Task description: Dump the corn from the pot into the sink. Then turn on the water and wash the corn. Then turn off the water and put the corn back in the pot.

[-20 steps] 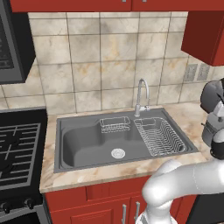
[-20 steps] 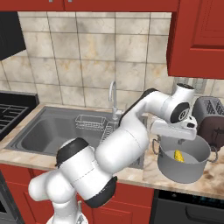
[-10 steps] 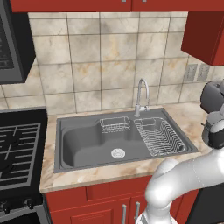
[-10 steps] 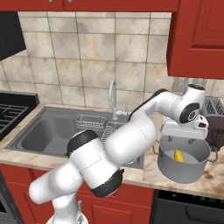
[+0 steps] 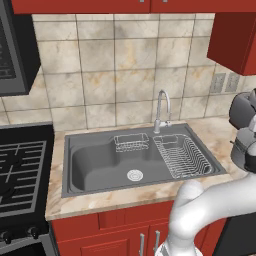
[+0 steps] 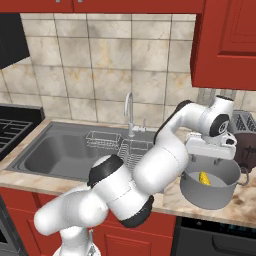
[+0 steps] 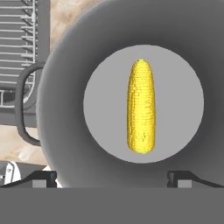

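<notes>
In the hand view the gripper (image 7: 112, 177) looks straight down into the pot (image 7: 65, 109), its jaws spread wide with one dark tip at each side of the near rim and nothing between them. The corn (image 7: 141, 107) lies flat on the round bottom of the pot, a little off the middle, and it touches no jaw. In the right base view the pot (image 6: 210, 192) stands on the counter (image 6: 172, 197) to the right of the sink (image 6: 55, 152), with the wire rack (image 6: 131, 148) and the chrome tap (image 6: 129, 112) farther away.
</notes>
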Available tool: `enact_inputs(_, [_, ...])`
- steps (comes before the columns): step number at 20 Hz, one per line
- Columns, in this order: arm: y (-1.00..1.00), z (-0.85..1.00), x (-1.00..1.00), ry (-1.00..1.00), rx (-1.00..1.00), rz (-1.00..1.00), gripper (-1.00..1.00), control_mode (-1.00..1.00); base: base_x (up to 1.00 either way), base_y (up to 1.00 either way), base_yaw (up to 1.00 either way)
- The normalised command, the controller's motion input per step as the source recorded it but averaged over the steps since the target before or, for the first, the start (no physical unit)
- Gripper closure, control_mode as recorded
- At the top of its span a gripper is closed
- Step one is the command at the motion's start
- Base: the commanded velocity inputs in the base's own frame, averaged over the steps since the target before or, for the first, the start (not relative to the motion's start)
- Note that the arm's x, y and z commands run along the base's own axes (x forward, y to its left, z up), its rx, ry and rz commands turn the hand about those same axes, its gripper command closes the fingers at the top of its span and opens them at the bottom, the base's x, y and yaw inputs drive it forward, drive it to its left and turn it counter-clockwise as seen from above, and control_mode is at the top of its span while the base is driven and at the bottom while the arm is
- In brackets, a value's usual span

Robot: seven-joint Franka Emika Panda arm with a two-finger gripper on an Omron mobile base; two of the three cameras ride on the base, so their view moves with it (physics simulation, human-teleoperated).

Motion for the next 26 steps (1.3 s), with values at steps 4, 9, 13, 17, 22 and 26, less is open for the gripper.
enact_inputs(4, [0.02, -0.15, -0.03, 0.0, 0.0, 0.0, -1.0, -1.0, 0.0, 0.0, 0.0])
enact_inputs(9, [0.0, -0.31, -0.15, -0.01, 0.0, -0.05, -1.0, -1.0, 0.0, 0.0, 0.0])
enact_inputs(13, [0.17, -0.18, -0.08, -0.01, 0.0, -0.08, -1.0, -1.0, 0.0, 0.0, 0.0])
enact_inputs(17, [0.22, -0.13, -0.11, 0.0, 0.0, -0.13, -1.0, -1.0, 0.0, 0.0, 0.0])
enact_inputs(22, [0.16, -0.13, -0.12, 0.0, 0.0, -0.13, -1.0, -1.0, 0.0, 0.0, 0.0])
enact_inputs(26, [0.0, -0.18, -0.01, -0.05, 0.0, -0.09, -1.0, -1.0, 0.0, 0.0, 0.0])
